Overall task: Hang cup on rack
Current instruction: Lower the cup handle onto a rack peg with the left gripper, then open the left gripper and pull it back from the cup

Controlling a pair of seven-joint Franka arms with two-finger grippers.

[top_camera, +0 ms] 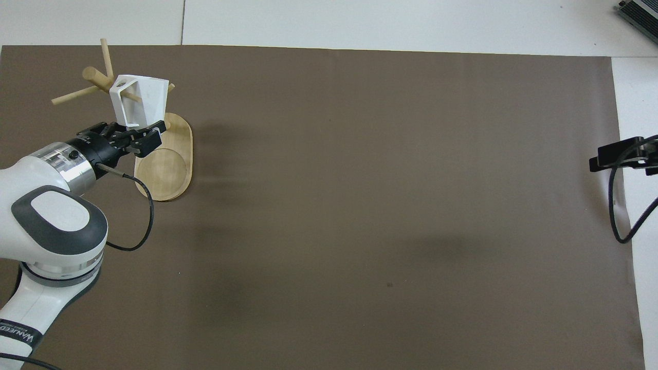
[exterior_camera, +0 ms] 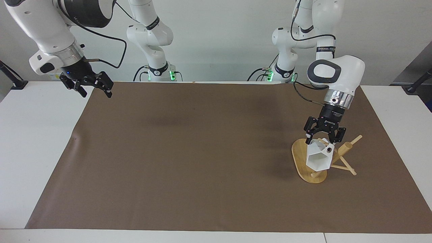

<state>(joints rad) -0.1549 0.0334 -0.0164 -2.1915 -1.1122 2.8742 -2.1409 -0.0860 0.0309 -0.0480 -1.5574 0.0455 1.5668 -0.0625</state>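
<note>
The white faceted cup [exterior_camera: 319, 158] hangs tilted on a thin peg of the bamboo rack [exterior_camera: 298, 155], toward the left arm's end of the table. In the overhead view the peg runs through the cup's handle [top_camera: 126, 97], above the rack's oval base [top_camera: 169, 169]. My left gripper [exterior_camera: 323, 139] is open just above the cup's top, a finger on either side and not closed on it. It also shows in the overhead view [top_camera: 138, 140]. My right gripper [exterior_camera: 95, 90] is open and empty, held up over the mat's corner at the right arm's end.
A brown mat [exterior_camera: 189, 152] covers most of the white table. The rack's post [exterior_camera: 346, 148] leans away from the cup, and other pegs stick out sideways. Only the right gripper's tip [top_camera: 617, 156] shows in the overhead view.
</note>
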